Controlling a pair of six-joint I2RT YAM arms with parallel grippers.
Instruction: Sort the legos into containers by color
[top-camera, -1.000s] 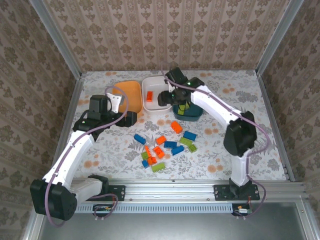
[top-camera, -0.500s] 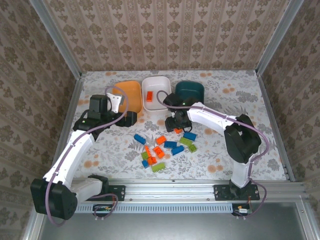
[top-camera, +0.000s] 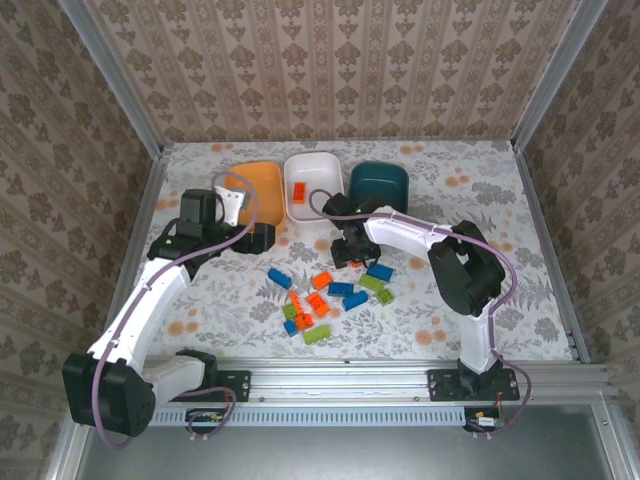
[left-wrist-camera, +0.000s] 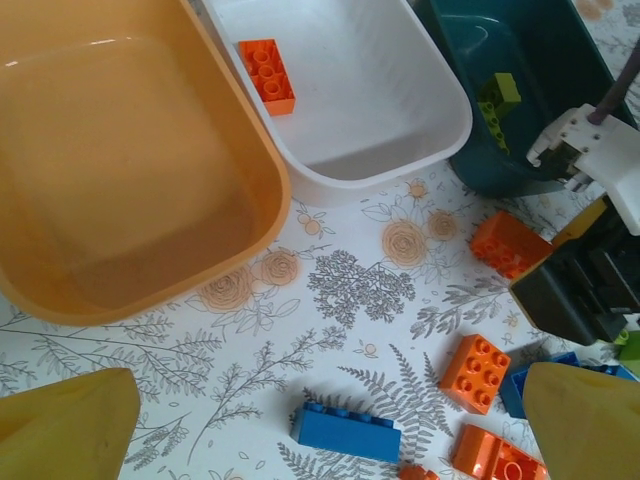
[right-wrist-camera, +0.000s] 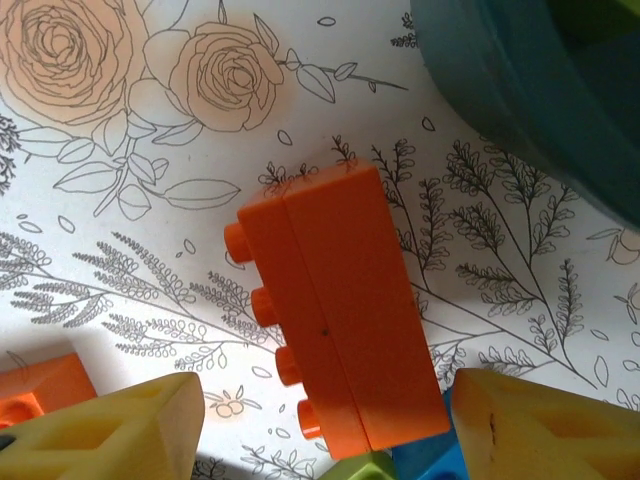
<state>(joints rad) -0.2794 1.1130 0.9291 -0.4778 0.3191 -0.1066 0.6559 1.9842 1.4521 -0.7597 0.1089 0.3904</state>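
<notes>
The right tool (right-wrist-camera: 330, 425) hangs low over the worktop (right-wrist-camera: 130, 130), its jaws apart on either side of an orange lego (right-wrist-camera: 335, 330) lying just beside the teal tub (right-wrist-camera: 520, 90). The left tool (left-wrist-camera: 328, 425) gapes wide near the orange tub (left-wrist-camera: 120, 170). An orange brick (left-wrist-camera: 266, 75) lies in the white tub (left-wrist-camera: 380, 100), and a lime brick (left-wrist-camera: 497, 100) lies in the teal tub.

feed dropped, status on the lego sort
Left gripper open, hovering near the orange tub. Right gripper open, straddling an orange brick on the table. Other bricks crowd close.
</notes>
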